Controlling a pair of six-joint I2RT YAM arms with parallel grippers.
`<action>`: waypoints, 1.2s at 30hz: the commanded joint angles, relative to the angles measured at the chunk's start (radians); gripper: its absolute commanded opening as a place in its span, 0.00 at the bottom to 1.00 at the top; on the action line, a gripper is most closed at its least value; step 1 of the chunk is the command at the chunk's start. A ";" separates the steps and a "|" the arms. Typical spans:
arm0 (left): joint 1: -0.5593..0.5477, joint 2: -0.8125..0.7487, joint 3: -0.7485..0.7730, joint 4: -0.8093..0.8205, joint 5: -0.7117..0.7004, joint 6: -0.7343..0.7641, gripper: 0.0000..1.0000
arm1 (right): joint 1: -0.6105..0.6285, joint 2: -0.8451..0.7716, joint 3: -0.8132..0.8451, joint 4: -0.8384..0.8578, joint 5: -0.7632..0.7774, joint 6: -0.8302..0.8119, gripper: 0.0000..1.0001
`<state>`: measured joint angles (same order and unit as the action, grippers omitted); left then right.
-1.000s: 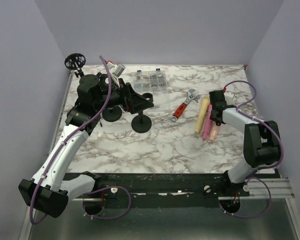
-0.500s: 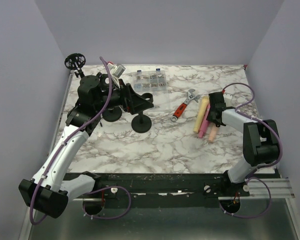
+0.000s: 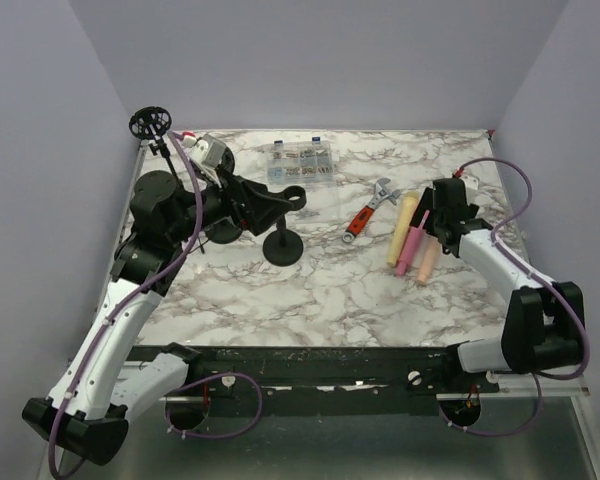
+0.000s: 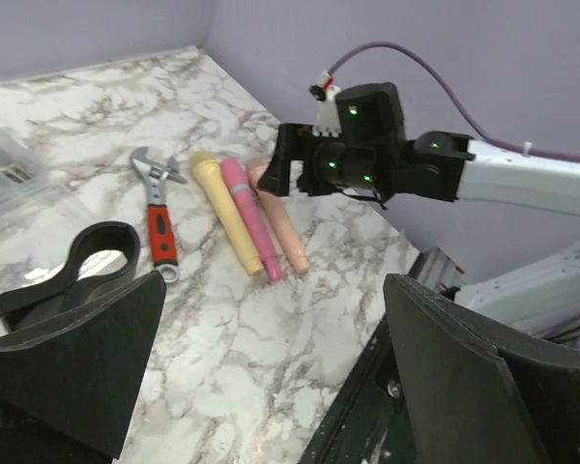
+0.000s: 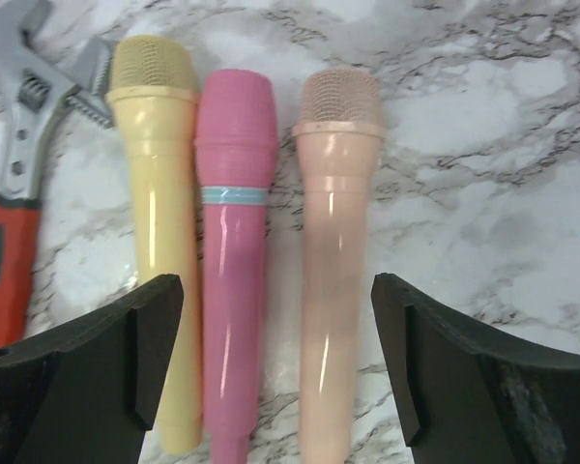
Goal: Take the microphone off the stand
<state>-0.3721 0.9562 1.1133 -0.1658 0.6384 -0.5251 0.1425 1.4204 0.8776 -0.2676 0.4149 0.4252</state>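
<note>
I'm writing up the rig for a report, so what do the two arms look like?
The left arm and right arm have white links and black joints. A purple cable loops along each. Gripper fingers are black wedges. Green lights glow on the right wrist.

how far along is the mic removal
Looks done: the stand's clip is empty and three microphones lie flat on the table. Nothing is in hand; the left gripper and right gripper are open. Only backing the arms away seems left.

Left claw point(image 4: 273, 290) and right claw point(image 5: 271, 290), both wide agape.
</note>
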 commanded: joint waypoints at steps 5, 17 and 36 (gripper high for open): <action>0.070 -0.113 0.060 -0.239 -0.243 0.116 0.99 | -0.004 -0.225 -0.145 0.175 -0.290 -0.039 0.97; 0.539 0.097 0.206 -0.322 -0.061 -0.218 0.97 | -0.005 -0.373 -0.246 0.320 -0.596 0.001 1.00; 0.688 0.201 0.099 -0.051 -0.321 -0.491 0.91 | 0.025 -0.415 -0.280 0.369 -0.640 0.025 1.00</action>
<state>0.3073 1.1503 1.1873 -0.2356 0.4438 -1.0019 0.1581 1.0176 0.6193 0.0654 -0.2035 0.4442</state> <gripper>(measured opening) 0.897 0.998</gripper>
